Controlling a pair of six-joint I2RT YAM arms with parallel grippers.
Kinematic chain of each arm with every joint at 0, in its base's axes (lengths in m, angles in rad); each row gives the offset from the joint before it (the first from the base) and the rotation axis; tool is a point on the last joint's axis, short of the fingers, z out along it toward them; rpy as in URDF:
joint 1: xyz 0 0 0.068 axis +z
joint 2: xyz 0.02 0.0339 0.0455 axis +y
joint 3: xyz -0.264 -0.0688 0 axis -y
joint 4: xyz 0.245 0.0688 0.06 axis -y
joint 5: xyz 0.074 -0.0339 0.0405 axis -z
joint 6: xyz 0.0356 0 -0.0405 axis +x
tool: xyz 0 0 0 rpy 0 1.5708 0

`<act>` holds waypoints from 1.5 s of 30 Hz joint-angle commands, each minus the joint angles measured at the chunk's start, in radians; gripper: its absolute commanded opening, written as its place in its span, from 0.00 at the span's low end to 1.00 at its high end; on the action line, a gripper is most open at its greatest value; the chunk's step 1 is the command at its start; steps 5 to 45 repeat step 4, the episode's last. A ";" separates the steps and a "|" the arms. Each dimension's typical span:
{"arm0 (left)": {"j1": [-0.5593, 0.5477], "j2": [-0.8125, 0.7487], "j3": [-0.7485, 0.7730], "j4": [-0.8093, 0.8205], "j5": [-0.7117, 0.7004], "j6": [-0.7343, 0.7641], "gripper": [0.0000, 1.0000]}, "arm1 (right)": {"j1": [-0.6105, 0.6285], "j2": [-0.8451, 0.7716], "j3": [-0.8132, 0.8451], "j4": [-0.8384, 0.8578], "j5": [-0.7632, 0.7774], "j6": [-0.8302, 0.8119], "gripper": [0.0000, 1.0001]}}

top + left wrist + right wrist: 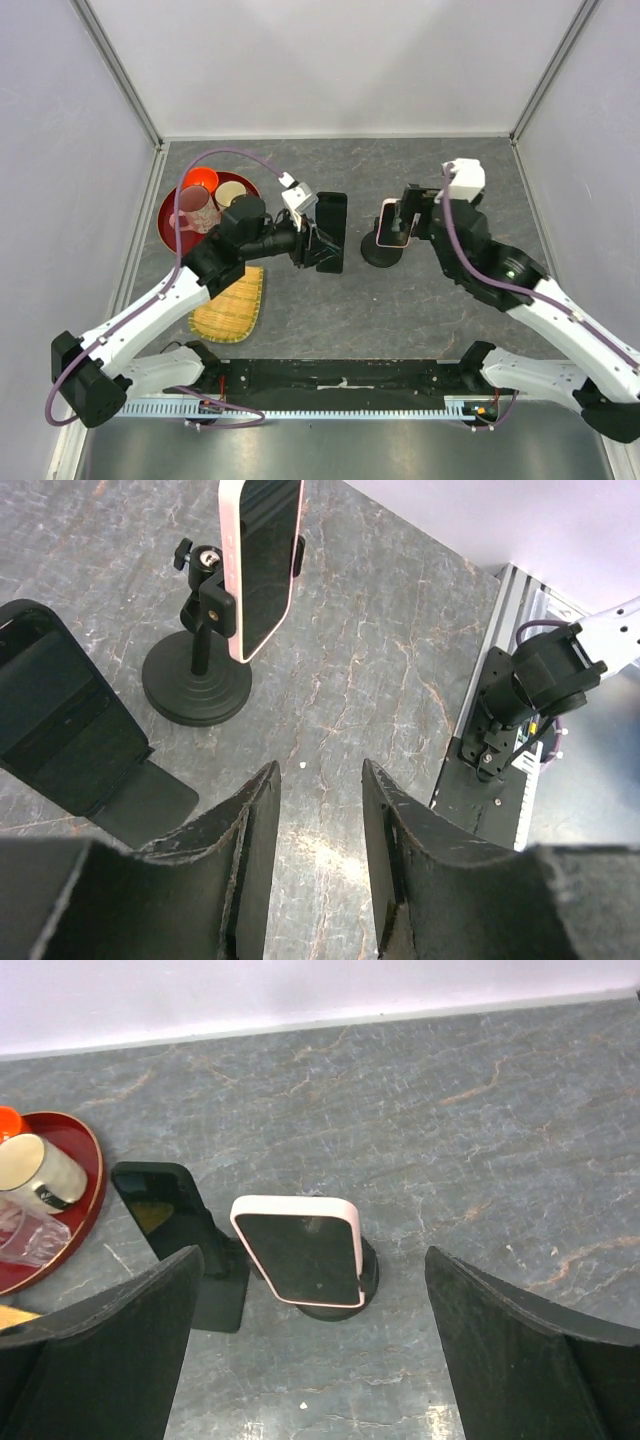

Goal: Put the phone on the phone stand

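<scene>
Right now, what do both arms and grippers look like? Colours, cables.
The left arm and right arm have white links with black joints and bases. A purple cable runs along each to a white wrist camera box. The left gripper and right gripper have black fingers, matte and rough; no markings visible.

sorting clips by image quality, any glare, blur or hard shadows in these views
Top view: even soft light, faint shadows, sharp throughout. Left wrist view: pale sheen on the table between the fingers, which are dark and a bit soft; phone sharp. Right wrist view: near fingers dark and soft-edged, phone in focus, no strong glare.
</scene>
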 commanded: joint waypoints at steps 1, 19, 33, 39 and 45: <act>-0.002 -0.100 -0.037 0.084 -0.037 0.069 0.45 | 0.003 -0.151 -0.013 -0.085 -0.069 -0.061 0.98; -0.002 -0.218 -0.051 0.120 -0.081 0.053 0.56 | 0.003 -0.311 0.006 -0.066 -0.110 -0.127 0.98; -0.002 -0.218 -0.051 0.120 -0.081 0.053 0.56 | 0.003 -0.311 0.006 -0.066 -0.110 -0.127 0.98; -0.002 -0.218 -0.051 0.120 -0.081 0.053 0.56 | 0.003 -0.311 0.006 -0.066 -0.110 -0.127 0.98; -0.002 -0.218 -0.051 0.120 -0.081 0.053 0.56 | 0.003 -0.311 0.006 -0.066 -0.110 -0.127 0.98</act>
